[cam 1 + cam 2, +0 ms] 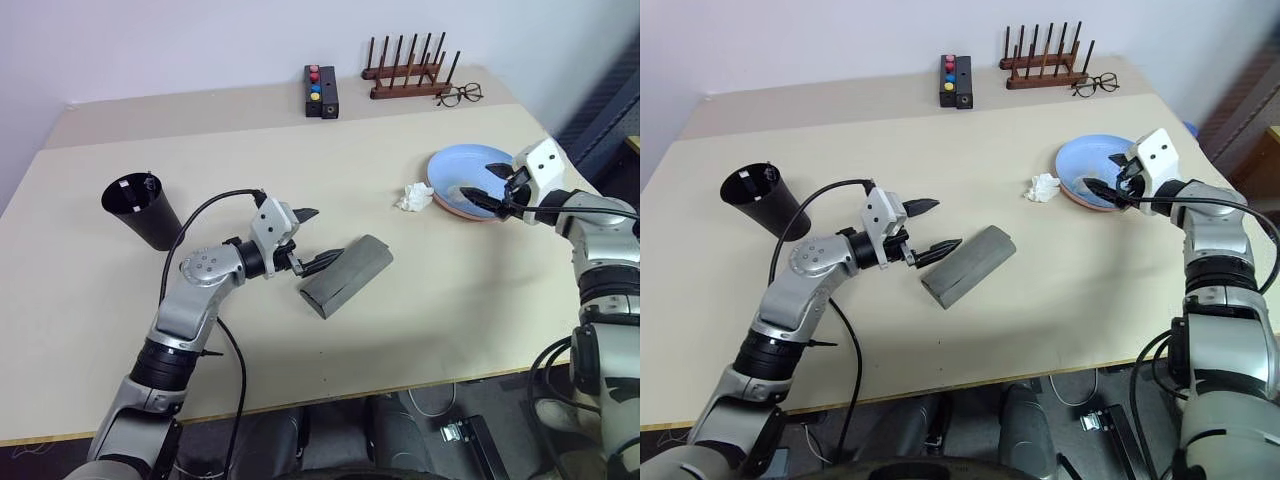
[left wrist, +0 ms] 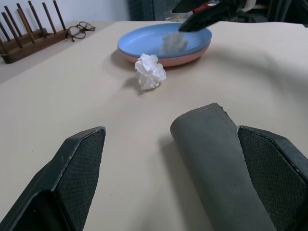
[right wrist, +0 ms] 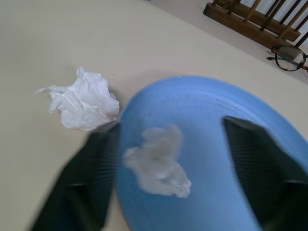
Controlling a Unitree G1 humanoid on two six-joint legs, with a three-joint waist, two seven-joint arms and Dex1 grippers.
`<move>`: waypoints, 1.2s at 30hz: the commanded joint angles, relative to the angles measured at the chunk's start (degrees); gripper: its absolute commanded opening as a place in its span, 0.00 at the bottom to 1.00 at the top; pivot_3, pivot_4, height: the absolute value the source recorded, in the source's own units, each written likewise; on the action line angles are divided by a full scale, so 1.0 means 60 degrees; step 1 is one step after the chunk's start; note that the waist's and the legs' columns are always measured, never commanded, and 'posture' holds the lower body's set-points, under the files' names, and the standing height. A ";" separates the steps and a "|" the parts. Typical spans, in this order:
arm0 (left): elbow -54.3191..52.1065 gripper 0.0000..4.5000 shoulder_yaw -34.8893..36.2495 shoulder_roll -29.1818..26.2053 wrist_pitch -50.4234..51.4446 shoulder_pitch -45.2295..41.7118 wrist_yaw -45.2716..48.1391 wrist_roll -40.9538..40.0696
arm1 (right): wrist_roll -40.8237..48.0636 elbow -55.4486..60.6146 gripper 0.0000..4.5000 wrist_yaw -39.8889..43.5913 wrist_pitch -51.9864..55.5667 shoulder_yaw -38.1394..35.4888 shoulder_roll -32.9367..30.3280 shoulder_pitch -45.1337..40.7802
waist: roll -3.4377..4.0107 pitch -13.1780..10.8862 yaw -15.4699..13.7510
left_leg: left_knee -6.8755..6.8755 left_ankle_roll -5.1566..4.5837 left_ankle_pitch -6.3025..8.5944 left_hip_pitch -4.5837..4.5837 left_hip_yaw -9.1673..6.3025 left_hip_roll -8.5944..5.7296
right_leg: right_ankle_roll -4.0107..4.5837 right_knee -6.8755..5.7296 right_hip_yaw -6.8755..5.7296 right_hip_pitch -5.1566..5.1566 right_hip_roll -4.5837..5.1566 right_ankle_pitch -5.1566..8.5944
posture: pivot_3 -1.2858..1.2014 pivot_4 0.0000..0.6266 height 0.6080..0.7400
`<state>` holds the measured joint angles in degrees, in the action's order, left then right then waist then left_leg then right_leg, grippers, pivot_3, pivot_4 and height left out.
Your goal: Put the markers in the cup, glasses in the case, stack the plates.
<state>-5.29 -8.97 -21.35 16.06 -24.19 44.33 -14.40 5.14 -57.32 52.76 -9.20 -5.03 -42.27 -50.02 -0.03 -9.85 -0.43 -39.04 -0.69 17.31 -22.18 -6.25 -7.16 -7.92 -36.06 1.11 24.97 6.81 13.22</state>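
We see plates point(image 1: 470, 185) stacked near the tabletop's right edge, rigid, light, slippery: take the rim. Case point(image 1: 345, 275) mid-table, stiff felt. Left gripper point(image 1: 310, 240) and right gripper point(image 1: 490, 183) both wide, empty.

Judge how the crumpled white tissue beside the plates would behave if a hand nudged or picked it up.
The tissue looks like thin crumpled paper, so probably very light and apt to skid at a nudge. Its loose folds suggest it would squash in a grip. It lies close beside the plates, so a push could lodge it against their rim.
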 commanded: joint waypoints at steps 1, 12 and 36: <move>-0.0473 1.00 0.0263 -0.0094 0.0073 0.0120 -0.0102 -0.0133 | 0.0295 0.0375 0.87 0.0441 -0.0208 -0.0191 0.0087 -0.0299 | 0.0000 0.0000 0.0017 | 0.0000 0.0000 0.0000 0.0000 0.0000 0.0000 | 0.0000 0.0000 0.0000 0.0000 0.0000 0.0000 | 0.52 0.24 1.00; -0.0861 1.00 0.0344 -0.0105 0.0383 0.0349 -0.0360 -0.0124 | 0.0780 0.1894 0.87 0.1619 0.0399 0.0065 0.0906 0.0208 | 0.0001 -0.0001 0.0024 | 0.0001 0.0000 0.0000 0.0000 -0.0002 0.0000 | 0.0000 -0.0001 0.0000 0.0000 0.0000 0.0000 | 0.52 0.24 1.00; -0.3400 1.00 0.1172 -0.0743 0.1739 0.1879 -0.1544 -0.0279 | -0.0510 -0.1454 0.87 0.0820 -0.1264 0.0717 0.2231 -0.1319 | 0.0003 -0.0001 0.0206 | 0.0008 0.0001 0.0000 -0.0001 -0.0004 0.0001 | 0.0001 -0.0002 0.0002 0.0007 -0.0001 0.0000 | 0.52 0.24 1.00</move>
<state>-23.17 -3.20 -25.41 26.25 -13.03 35.61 -15.41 2.28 -66.02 58.26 -15.50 -0.42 -29.24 -55.92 -0.02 -9.85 0.81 -38.99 -0.68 17.31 -22.19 -6.27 -7.16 -7.91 -36.07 1.12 25.01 6.80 13.21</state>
